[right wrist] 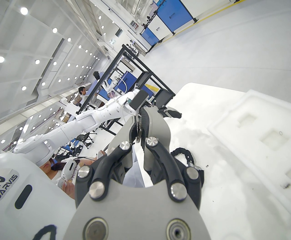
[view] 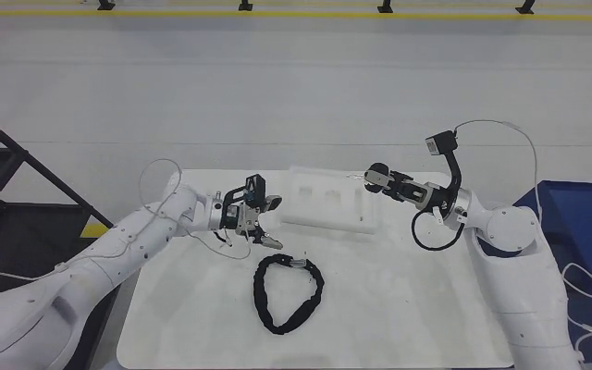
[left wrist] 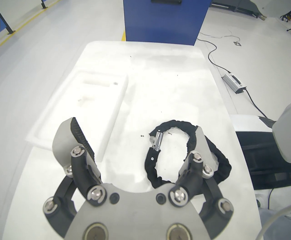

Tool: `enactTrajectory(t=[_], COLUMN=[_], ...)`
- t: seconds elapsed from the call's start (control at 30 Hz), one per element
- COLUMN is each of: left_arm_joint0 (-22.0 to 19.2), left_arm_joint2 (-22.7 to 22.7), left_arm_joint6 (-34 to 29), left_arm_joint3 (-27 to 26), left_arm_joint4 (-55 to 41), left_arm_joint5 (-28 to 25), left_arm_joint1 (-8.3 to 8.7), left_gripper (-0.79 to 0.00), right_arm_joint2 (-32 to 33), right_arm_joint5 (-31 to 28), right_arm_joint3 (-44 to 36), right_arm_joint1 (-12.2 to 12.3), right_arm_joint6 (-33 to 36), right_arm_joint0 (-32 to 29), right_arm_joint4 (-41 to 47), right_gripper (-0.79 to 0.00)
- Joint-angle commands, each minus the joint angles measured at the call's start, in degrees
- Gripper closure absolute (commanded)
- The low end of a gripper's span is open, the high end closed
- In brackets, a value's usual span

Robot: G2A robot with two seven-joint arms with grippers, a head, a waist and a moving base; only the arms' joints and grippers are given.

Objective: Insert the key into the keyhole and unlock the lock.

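Observation:
A black fabric-covered chain lock (view: 288, 294) lies looped on the white table (view: 407, 314), its silver lock cylinder (view: 294, 263) at the far end of the loop. My left gripper (view: 266, 237) hovers open just left of and above that cylinder; from the wrist, the left gripper (left wrist: 136, 134) has the cylinder (left wrist: 158, 141) and the chain lock (left wrist: 224, 166) below its spread fingers. My right gripper (view: 370, 176) is raised over the foam tray, shut on a small metal key (right wrist: 137, 131) pinched between its pads. The chain lock (right wrist: 181, 151) lies in front and to the left of it.
A white foam tray (view: 326, 211) with moulded recesses sits at the table's back middle, under the right gripper. A blue cabinet (left wrist: 163, 20) stands off the table's right end. Bare table lies right of and in front of the chain.

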Motion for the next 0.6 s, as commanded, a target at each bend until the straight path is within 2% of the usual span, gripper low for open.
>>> enactTrajectory(t=[0.0,0.3,0.57], left_arm_joint0=[0.8,2.7,3.9], left_arm_joint2=[0.1,1.3,2.0], left_arm_joint6=[0.2,4.9,9.5], left_arm_joint3=[0.3,2.4,7.3], left_arm_joint4=[2.3,15.7,24.3], left_arm_joint5=[0.0,-1.2,1.4], left_arm_joint1=[-0.73,-4.25,-7.17], left_gripper=[-0.785,-0.785,-0.785], right_arm_joint2=[0.0,0.0,0.0], right_arm_joint5=[0.0,0.0,0.0], right_arm_joint3=[0.0,0.0,0.0], right_arm_joint1=[0.0,0.0,0.0], right_arm_joint6=[0.0,0.0,0.0], right_arm_joint0=[0.0,0.0,0.0], right_arm_joint4=[0.0,0.0,0.0], right_gripper=[0.0,0.0,0.0])
